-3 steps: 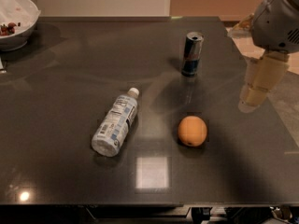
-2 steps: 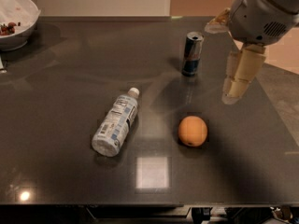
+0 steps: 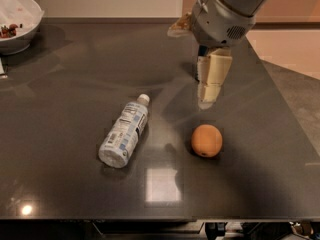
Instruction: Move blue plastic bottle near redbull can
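While gripper point(image 3: 207, 100) hangs near one orange point(image 3: 206, 140), one bottle point(image 3: 124, 132) lies flat.

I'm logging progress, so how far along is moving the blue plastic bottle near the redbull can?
Done: nothing yet; the blue plastic bottle lies on its side on the dark table, untouched. In hand: the tool hangs over the table just behind the orange, apart from the bottle. Left: reach and grasp the bottle, then carry it to the redbull can, which the gripper partly hides.

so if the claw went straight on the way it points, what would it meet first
The claw, hanging beyond the orange, points down: likely bare table behind it first, though depth is unclear.
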Motion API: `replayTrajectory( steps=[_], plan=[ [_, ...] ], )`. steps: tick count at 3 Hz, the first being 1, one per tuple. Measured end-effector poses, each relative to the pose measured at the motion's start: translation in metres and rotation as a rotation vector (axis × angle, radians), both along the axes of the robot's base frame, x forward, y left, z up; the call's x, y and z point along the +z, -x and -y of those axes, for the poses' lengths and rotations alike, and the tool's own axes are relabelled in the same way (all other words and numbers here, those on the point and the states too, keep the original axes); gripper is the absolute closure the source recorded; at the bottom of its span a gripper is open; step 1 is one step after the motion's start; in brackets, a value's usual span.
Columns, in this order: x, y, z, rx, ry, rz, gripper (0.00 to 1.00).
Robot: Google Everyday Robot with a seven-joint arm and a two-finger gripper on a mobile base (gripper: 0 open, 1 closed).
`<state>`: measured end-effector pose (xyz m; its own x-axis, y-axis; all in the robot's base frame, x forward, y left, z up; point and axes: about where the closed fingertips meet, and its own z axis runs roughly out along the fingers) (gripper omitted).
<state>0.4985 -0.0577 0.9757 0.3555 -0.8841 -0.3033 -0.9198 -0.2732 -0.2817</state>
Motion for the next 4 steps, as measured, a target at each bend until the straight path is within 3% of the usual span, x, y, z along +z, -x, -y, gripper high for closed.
replayTrajectory(
  steps=[2,4],
  plan=[
    [-0.027,0.008,-0.068,0.252,0.065,0.017,0.00],
    [-0.067,0.009,-0.106,0.458,0.196,0.029,0.00]
  ],
)
